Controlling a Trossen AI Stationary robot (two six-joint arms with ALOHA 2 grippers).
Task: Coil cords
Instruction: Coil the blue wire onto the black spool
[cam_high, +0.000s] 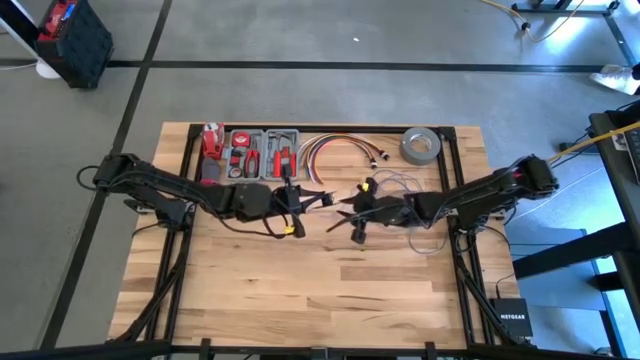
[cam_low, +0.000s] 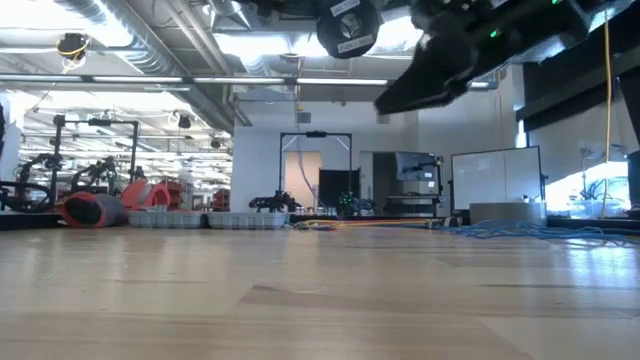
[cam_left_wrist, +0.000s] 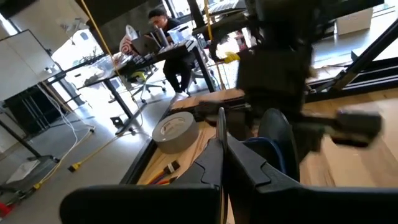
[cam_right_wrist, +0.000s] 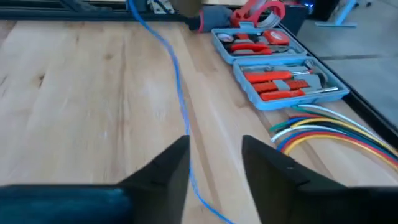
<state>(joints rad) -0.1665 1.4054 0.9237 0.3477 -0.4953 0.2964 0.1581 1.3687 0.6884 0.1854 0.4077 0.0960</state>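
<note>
A very thin grey-blue wire (cam_right_wrist: 180, 99) runs raised above the wooden table, toward my left gripper, and passes between the fingers of my right gripper (cam_right_wrist: 214, 155), which stands open around it. Its loose loops (cam_high: 405, 186) lie on the table beside the right arm. My left gripper (cam_high: 300, 200) is shut at mid-table, facing the right gripper (cam_high: 352, 214) a short way off. In the left wrist view the shut fingers (cam_left_wrist: 221, 146) have a blue strand (cam_left_wrist: 267, 144) close beside them. My left gripper is shut on the grey-blue wire, which leads up to it clear of the table (cam_right_wrist: 140, 25). The fingers themselves hide the place of contact, so the part and the kind of hold cannot be told. The gripper points roughly level toward the table's right.
A blue tool tray (cam_high: 255, 152) with red-handled tools, a bundle of red, yellow and white cables (cam_high: 340, 150) and a grey tape roll (cam_high: 421, 146) line the far edge. The near half of the table is bare wood (cam_high: 320, 290). A person sits at a desk beyond the table (cam_left_wrist: 161, 31).
</note>
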